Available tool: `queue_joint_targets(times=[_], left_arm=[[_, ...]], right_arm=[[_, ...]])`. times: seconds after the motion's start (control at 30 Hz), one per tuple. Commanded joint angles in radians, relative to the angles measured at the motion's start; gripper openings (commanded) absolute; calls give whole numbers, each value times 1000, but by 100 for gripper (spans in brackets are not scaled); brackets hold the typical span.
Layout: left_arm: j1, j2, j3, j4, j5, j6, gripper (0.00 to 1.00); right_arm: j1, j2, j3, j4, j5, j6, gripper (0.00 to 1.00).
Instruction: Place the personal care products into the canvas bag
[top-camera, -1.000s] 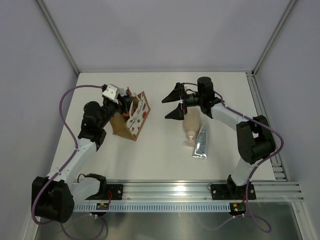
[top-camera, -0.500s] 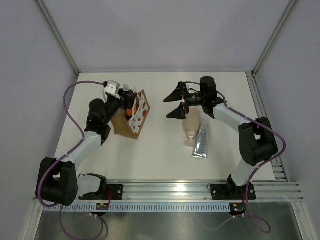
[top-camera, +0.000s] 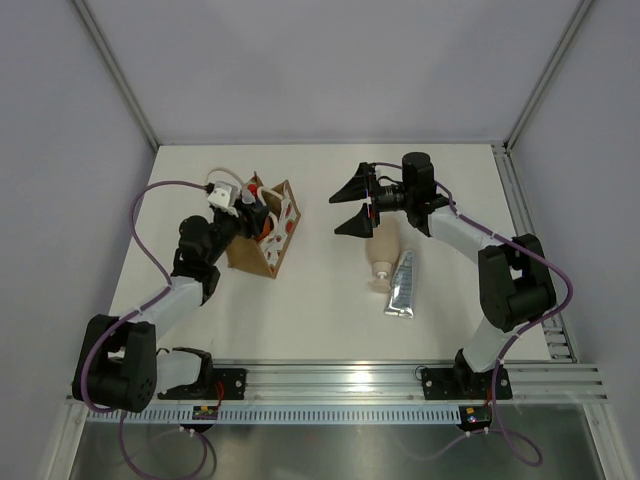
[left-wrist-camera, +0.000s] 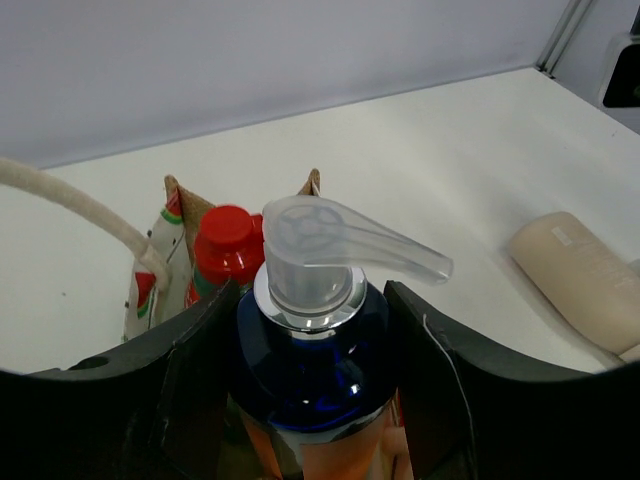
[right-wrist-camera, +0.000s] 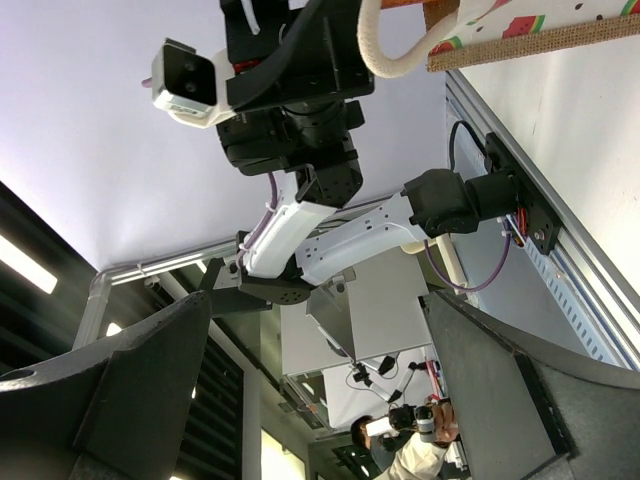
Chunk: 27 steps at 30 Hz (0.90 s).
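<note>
Here, left gripper clamps pump bottle above canvas bag; right gripper, jaws spread wide, hovers near beige bottle.

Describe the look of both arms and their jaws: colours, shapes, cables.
The left arm and right arm match: white link shells between chunky black joint housings, each with a purple cable looping loosely from base to wrist. The jaws are matte black, broad and wedge-shaped. A small white camera sits on the left wrist. Both black bases bolt to a silver aluminium rail.
</note>
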Motion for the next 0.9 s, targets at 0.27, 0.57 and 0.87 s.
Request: queue_joint_targets(times=[0.27, 0.57, 0.87], left_arm=[[6, -40, -68, 187, -21, -24, 43], [16, -129, -53, 15, -25, 50, 75], [32, -224, -38, -127, 7, 107, 95]], right_arm=[[-9, -28, 46, -50, -32, -118, 100], [-26, 77, 465, -1142, 177, -1481, 99], [-26, -61, 478, -1279, 432, -2095, 100]])
